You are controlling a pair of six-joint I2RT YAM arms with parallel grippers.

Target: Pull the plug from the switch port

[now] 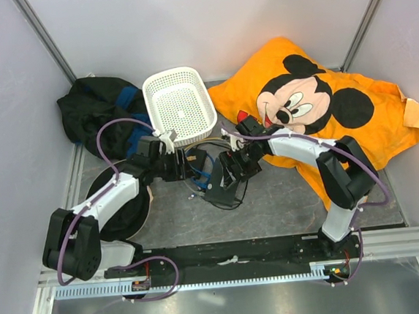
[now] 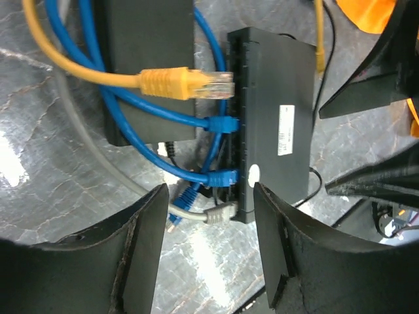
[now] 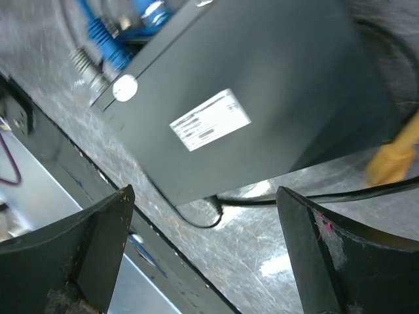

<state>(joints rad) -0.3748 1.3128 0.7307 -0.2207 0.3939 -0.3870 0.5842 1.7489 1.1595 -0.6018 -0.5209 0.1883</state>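
The switch [image 2: 275,98] is a flat black box with a white label [image 2: 286,129]; its ports face left in the left wrist view. Two blue plugs [image 2: 222,123] and a grey plug [image 2: 220,213] sit in the ports. A yellow plug [image 2: 196,84] lies with its clear tip showing, right at the port edge. My left gripper [image 2: 209,255] is open, its jaws either side of the grey plug and the switch's near corner, touching nothing. My right gripper [image 3: 203,255] is open over the switch's [image 3: 249,85] opposite edge, where a thin black cable [image 3: 216,212] enters.
A black power brick [image 2: 147,65] lies under the cable tangle left of the switch. A white basket [image 1: 179,104], an orange Mickey Mouse cloth [image 1: 314,96], a black cloth bundle [image 1: 99,108] and a dark round object [image 1: 118,205] under the left arm surround the work spot.
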